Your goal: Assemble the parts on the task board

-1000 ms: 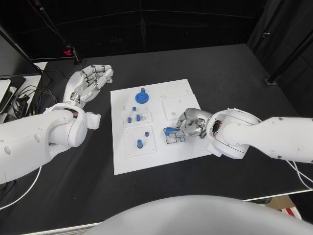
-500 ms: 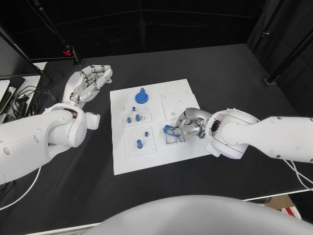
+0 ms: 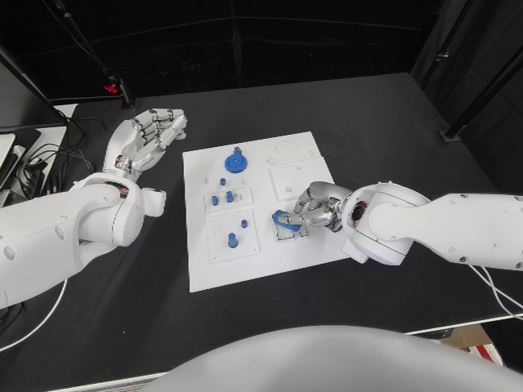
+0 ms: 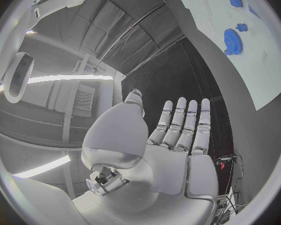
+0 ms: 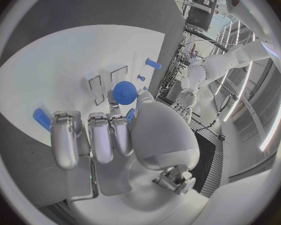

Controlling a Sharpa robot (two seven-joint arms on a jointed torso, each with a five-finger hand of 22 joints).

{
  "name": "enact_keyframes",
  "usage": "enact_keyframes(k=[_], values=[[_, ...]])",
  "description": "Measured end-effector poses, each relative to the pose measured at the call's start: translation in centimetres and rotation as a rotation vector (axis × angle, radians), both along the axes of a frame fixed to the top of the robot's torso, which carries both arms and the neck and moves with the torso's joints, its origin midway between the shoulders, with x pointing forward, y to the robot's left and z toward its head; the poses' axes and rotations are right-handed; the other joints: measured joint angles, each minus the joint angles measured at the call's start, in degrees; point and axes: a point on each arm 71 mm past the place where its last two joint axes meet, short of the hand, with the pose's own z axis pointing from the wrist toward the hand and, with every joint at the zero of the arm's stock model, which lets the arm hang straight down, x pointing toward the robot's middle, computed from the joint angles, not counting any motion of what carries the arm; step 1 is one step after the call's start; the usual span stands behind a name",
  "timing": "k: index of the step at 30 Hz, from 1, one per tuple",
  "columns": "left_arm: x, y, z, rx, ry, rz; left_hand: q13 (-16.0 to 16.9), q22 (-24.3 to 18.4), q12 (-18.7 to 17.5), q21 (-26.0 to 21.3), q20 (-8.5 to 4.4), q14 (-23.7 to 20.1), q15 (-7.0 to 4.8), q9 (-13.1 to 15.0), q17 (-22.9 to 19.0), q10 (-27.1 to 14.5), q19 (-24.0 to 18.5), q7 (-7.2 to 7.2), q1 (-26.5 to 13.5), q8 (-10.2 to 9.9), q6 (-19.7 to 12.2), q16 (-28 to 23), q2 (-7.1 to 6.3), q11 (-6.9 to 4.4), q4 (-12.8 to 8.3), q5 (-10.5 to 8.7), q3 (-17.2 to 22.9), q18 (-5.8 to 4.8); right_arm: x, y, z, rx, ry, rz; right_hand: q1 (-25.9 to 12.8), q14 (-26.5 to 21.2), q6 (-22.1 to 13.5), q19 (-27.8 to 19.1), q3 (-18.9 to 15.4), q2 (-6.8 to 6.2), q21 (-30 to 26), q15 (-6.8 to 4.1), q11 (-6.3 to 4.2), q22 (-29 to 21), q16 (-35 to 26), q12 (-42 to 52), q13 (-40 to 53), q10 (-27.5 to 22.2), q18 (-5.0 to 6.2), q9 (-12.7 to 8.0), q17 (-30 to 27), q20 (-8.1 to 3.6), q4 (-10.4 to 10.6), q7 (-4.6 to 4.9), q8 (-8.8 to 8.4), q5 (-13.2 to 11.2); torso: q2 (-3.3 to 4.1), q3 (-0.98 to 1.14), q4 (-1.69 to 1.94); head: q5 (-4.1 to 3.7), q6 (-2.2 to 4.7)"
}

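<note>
While gripped in the right hand (image 3: 312, 208), blue part (image 3: 282, 218), long axis unclear; left hand (image 3: 147, 135) spread wide.

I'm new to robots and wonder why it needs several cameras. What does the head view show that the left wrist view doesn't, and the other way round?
Head view alone: the right hand over the task board, holding a blue part, and the blue pegs standing in the board's left side. Left wrist view alone: the left hand close up from behind, fingers straight and empty. Both: the white board, the blue gear and the black table.
</note>
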Motion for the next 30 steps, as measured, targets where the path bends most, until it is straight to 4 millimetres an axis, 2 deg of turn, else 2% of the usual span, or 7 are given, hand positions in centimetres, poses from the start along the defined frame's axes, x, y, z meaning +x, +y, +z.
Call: enact_keyframes(k=[16,19,21,24,30], values=[[0.0,-0.02,0.0,0.0,0.0,0.0,0.0,0.0,0.0,0.0,0.0,0.0,0.0,0.0,0.0,0.0,0.0,0.0,0.0,0.0,0.0,0.0,0.0,0.0,0.0,0.0,0.0,0.0,0.0,-0.1,-0.18,-0.018,0.02,-0.017,0.0,-0.2,0.2,0.0,-0.2,0.0,0.0,-0.2,0.0,0.0,0.0,0.0,0.0,0.0,0.0,-0.1,0.0,0.0,0.0,-0.2,-0.22,0.3,-0.01,-0.03,-0.05,-0.73,0.0],[0.0,-0.03,0.0,0.0,0.0,-0.001,0.0,0.0,0.0,0.0,0.0,0.0,0.0,0.0,0.0,0.0,0.0,0.0,0.0,0.0,0.0,0.0,0.0,0.0,0.0,0.0,0.0,0.0,-0.01,-0.07,-0.22,-0.022,0.024,-0.016,-0.5,-0.2,0.2,0.0,-0.6,0.47,0.0,-0.2,0.0,0.0,0.0,0.0,0.0,0.0,0.0,0.0,0.0,0.0,0.0,-0.2,-0.29,0.3,0.0,-0.01,-0.05,-0.75,0.0],[0.0,-0.03,0.0,0.0,0.0,-0.001,0.0,0.0,0.0,0.0,0.0,0.0,0.0,0.0,0.0,0.0,0.0,0.0,0.0,0.0,0.0,0.0,0.0,0.0,0.0,0.0,0.0,0.0,-0.01,-0.07,-0.25,-0.026,0.027,-0.015,-1.1,-0.2,0.7,0.0,-0.7,0.44,0.0,-0.2,0.0,0.0,0.0,0.0,0.0,0.0,0.0,0.0,0.0,0.01,0.0,-0.71,-0.21,-0.1,0.0,0.0,-0.05,-0.79,0.0],[0.0,-0.04,0.0,0.0,0.0,-0.001,0.0,0.0,0.0,0.0,0.0,0.0,0.0,0.0,0.0,0.0,0.0,0.0,0.0,0.0,0.0,0.0,0.0,0.0,0.0,0.0,0.0,0.0,-0.01,-0.03,-0.3,-0.031,0.032,-0.012,-1.2,-0.2,0.7,0.0,-1.1,0.37,0.0,-0.2,0.0,0.0,0.0,0.0,0.0,0.0,0.0,0.0,0.0,0.0,0.0,-0.72,-0.01,-0.2,0.0,0.01,-0.04,-0.82,0.0],[0.0,-0.04,0.0,0.0,0.0,-0.001,0.0,0.0,0.0,0.0,0.0,0.0,0.0,0.0,0.0,0.0,0.0,0.0,0.0,0.0,0.0,0.0,0.0,0.0,0.0,0.0,0.0,0.0,0.0,0.04,-0.39,-0.038,0.041,-0.005,-2.2,-0.2,0.9,0.0,-1.8,0.26,0.0,-0.2,0.0,0.0,0.0,0.0,0.0,0.0,0.0,0.3,0.0,0.01,0.0,-1.35,0.02,-0.8,0.0,0.01,-0.04,-0.83,0.0]])
